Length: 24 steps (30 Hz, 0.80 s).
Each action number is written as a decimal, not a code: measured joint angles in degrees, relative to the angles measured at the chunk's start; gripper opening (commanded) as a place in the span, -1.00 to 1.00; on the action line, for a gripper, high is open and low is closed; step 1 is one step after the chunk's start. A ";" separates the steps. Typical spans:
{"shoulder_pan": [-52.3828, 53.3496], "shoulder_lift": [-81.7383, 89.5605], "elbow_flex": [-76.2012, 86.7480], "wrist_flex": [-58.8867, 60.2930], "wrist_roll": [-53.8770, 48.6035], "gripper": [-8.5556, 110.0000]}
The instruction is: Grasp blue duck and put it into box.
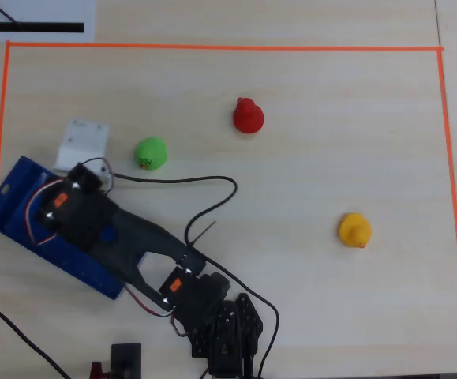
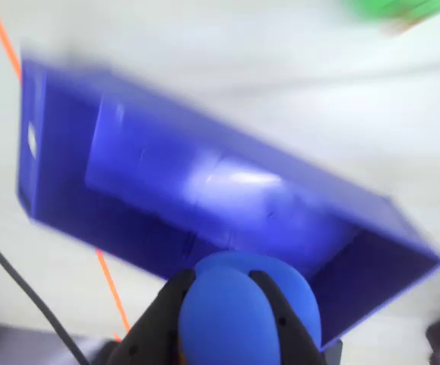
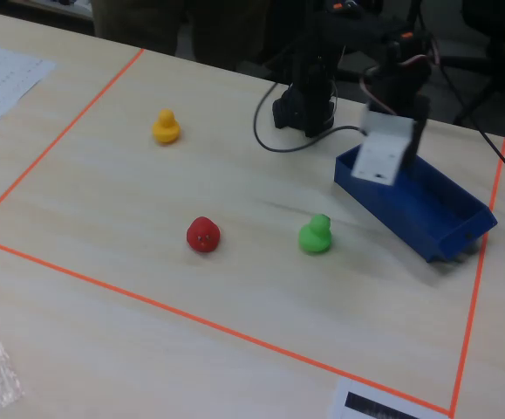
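The blue duck (image 2: 238, 312) is gripped between my gripper's (image 2: 221, 281) two black fingers at the bottom of the wrist view. It hangs just above the near wall of the open blue box (image 2: 204, 190). In the overhead view the gripper (image 1: 98, 225) is over the box (image 1: 15, 193) at the left of the table, and the duck is hidden beneath it. In the fixed view the box (image 3: 426, 214) is at the right, and the white wrist mount (image 3: 383, 150) hides the gripper and duck.
A green duck (image 1: 151, 152) sits just beyond the box, a red duck (image 1: 248, 116) farther up and a yellow duck (image 1: 354, 230) at the right. Orange tape (image 1: 212, 46) frames the work area. A black cable (image 1: 204, 185) loops beside the arm.
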 measured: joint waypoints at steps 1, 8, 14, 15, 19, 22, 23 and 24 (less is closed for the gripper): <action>-1.93 -1.93 -1.93 0.18 0.09 -0.85; -9.67 -15.12 -12.57 -1.67 1.23 -0.48; -7.56 -20.21 -13.54 -5.71 0.35 -0.25; -6.77 -20.39 -13.54 -6.42 0.00 -0.24; -2.02 -20.39 -13.54 -7.56 -1.93 -0.56; 2.11 -17.05 -8.61 -9.93 -3.69 -0.85; 3.52 -14.41 -5.71 -11.60 -4.31 -0.85; 5.19 -10.99 -2.29 -13.45 -4.92 -0.85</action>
